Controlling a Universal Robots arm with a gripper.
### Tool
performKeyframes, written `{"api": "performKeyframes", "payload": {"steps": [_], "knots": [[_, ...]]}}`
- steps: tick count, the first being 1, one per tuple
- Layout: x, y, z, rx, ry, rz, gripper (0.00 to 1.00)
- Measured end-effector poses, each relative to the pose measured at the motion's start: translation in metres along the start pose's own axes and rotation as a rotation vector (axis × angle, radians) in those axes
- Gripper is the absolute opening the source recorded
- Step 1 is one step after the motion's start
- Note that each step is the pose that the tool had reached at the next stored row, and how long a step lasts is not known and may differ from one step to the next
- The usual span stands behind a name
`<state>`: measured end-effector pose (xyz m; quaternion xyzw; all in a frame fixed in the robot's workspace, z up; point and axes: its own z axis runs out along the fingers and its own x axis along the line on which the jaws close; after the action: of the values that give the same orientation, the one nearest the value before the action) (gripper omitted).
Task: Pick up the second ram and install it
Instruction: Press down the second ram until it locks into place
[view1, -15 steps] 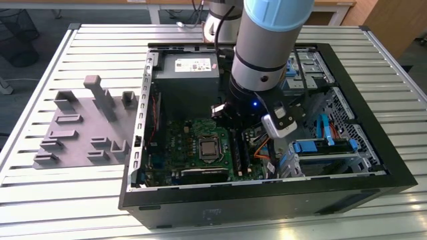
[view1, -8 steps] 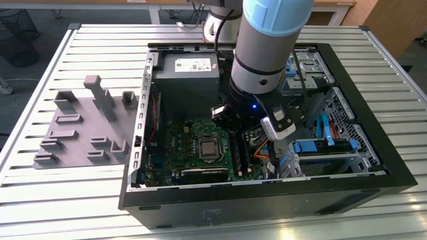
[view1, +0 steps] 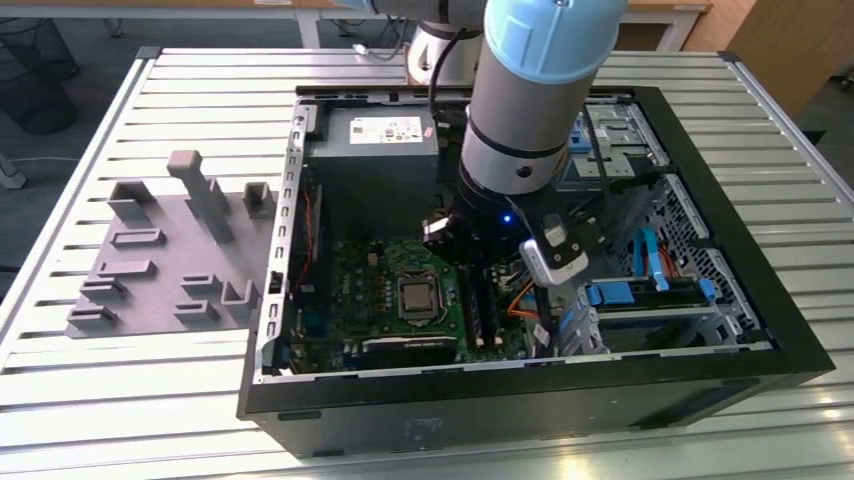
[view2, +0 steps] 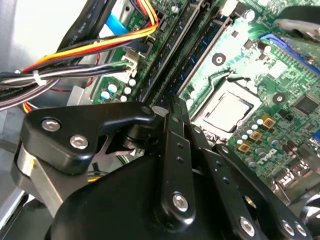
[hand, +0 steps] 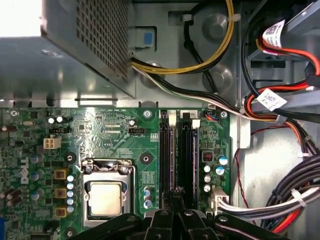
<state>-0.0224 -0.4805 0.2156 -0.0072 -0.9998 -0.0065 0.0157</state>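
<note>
Inside the open computer case (view1: 747, 300), the pincer (hand: 176, 192) hides one end of the slots.

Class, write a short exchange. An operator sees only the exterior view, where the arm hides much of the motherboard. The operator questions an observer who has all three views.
Operator: The arm blocks my sight. Where is the gripper?
Observer: In the first wrist view, the gripper sits over one end of the black memory slots, beside the processor socket.
Operator: Is anything running close to those slots?
Observer: In the second wrist view, a yellow-and-orange cable bundle passes the slots on the side away from the socket.
</note>
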Motion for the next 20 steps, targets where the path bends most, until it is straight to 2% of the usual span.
{"api": "performKeyframes", "payload": {"steps": [4, 6, 8, 10, 15, 17, 20], "knots": [[0.0000, -0.0002, 0.0013, 0.0026, 0.0010, 0.000, 0.11], [-0.0001, 0.0001, 0.0000, 0.0004, 0.0001, 0.000, 0.11], [0.0000, 0.0007, -0.0055, -0.0043, -0.0012, 0.000, 0.11], [0.0005, 0.0003, -0.0157, -0.0013, -0.0002, 0.000, 0.11], [0.0011, 0.0006, -0.0356, -0.0017, -0.0003, 0.000, 0.11], [0.0012, 0.0006, -0.0396, -0.0015, -0.0002, 0.000, 0.11], [0.0012, 0.0007, -0.0399, -0.0017, -0.0003, 0.000, 0.11]]}}
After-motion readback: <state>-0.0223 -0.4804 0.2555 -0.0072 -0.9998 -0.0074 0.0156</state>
